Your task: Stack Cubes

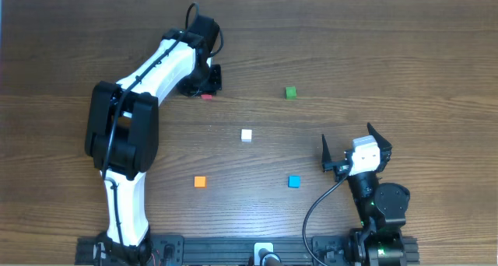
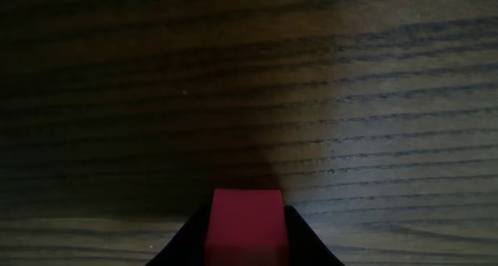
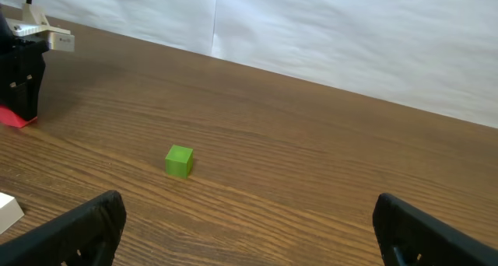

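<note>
Left wrist view: the left gripper (image 2: 246,249) pinches the red cube (image 2: 246,215) on the table (image 2: 373,103). The right gripper (image 1: 347,134) rests spread wide.

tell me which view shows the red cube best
The left wrist view: the red cube sits close up between the fingers of the left gripper. The top view shows a red sliver poking out beneath that gripper. The right wrist view shows a red corner far off, at the gripper's foot.
</note>
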`<state>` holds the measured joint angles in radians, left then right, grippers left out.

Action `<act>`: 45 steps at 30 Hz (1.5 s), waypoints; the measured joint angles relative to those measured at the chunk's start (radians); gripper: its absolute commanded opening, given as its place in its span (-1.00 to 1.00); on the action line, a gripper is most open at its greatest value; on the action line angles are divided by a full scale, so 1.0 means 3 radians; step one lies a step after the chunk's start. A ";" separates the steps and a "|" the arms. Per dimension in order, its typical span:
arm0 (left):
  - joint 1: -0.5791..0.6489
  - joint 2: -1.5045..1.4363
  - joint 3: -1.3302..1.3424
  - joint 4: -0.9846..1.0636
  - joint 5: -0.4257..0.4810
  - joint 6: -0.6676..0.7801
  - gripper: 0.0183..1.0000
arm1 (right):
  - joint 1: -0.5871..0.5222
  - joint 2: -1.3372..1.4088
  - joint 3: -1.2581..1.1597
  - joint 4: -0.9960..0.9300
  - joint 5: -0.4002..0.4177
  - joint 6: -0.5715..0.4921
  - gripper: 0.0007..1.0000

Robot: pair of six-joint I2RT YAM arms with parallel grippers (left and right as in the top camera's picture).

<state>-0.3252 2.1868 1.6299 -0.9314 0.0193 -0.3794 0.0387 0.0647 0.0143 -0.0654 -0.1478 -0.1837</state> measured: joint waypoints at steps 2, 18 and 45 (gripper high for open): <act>-0.0001 0.0000 0.0000 0.0000 -0.0006 -0.0024 -0.79 | 0.0000 0.0000 0.0000 0.0000 0.0000 0.0001 0.99; -0.0395 -0.1146 0.0017 -0.0692 -0.0231 -0.0690 -0.96 | 0.0000 0.0000 0.0000 0.0000 0.0000 0.0001 0.99; -0.1450 -0.0746 -0.0310 -0.0159 -0.0572 -0.1417 -0.96 | 0.0000 0.0000 0.0000 0.0000 0.0000 0.0001 0.99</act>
<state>-0.7601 1.9629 1.5368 -0.9791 -0.1524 -0.8043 0.0387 0.0647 0.0143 -0.0654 -0.1478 -0.1833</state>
